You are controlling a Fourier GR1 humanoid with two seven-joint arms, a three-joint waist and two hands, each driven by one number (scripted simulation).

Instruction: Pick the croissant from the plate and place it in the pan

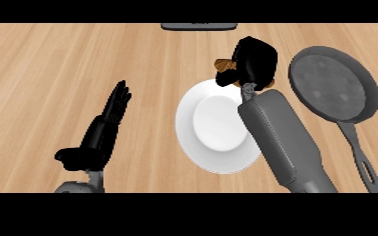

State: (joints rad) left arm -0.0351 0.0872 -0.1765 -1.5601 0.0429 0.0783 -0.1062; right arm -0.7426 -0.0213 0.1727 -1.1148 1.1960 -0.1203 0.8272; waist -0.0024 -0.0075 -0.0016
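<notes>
My right hand (255,61) is curled round the brown croissant (224,66), which pokes out at the hand's left side. Hand and croissant hang just beyond the far edge of the white plate (214,130), between the plate and the pan. The plate holds nothing. The dark grey pan (330,86) lies to the right, its handle (360,155) pointing toward the near edge. My left hand (107,122) rests open at the lower left, fingers straight and pointing away.
A dark flat object (199,26) sits at the far edge of the wooden counter (88,55). My right forearm (284,140) crosses over the plate's right side.
</notes>
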